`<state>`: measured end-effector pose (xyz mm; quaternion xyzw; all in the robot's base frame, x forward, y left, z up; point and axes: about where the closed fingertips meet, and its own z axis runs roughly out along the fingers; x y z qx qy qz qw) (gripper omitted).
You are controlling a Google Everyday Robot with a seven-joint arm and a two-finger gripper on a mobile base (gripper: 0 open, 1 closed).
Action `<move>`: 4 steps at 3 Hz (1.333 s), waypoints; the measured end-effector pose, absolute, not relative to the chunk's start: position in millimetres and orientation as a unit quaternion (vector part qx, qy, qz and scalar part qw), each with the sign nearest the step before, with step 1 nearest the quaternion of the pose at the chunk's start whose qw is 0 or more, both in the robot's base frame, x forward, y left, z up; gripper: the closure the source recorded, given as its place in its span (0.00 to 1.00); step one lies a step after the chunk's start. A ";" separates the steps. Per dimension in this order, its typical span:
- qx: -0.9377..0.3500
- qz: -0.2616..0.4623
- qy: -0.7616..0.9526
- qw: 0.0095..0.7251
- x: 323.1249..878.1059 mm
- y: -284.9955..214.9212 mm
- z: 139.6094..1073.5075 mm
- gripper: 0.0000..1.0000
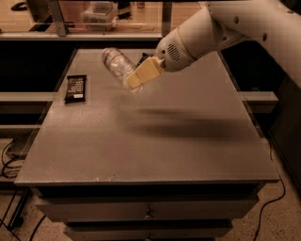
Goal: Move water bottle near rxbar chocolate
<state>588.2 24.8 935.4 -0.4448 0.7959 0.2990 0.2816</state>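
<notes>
The water bottle [117, 65] is a small clear ribbed bottle, held tilted in the air above the far left part of the grey table [155, 141]. My gripper [136, 77] is shut on the water bottle; its tan fingers [143, 73] clamp the bottle's lower end. The white arm reaches in from the upper right. The rxbar chocolate [75, 88] is a flat black wrapper with white lettering, lying near the table's left edge, to the left of and a little nearer than the bottle.
A small dark packet [142, 59] lies at the far side, mostly hidden behind my gripper. A shelf with a clear box [99, 12] stands behind the table. Cables [9, 160] hang at the left; drawers run below the front edge.
</notes>
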 end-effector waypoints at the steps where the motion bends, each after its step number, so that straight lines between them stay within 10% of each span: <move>1: -0.472 0.338 0.774 0.254 563.5 70.5 921.7 0.85; 4: -0.421 0.392 0.793 0.200 563.5 135.1 862.8 0.15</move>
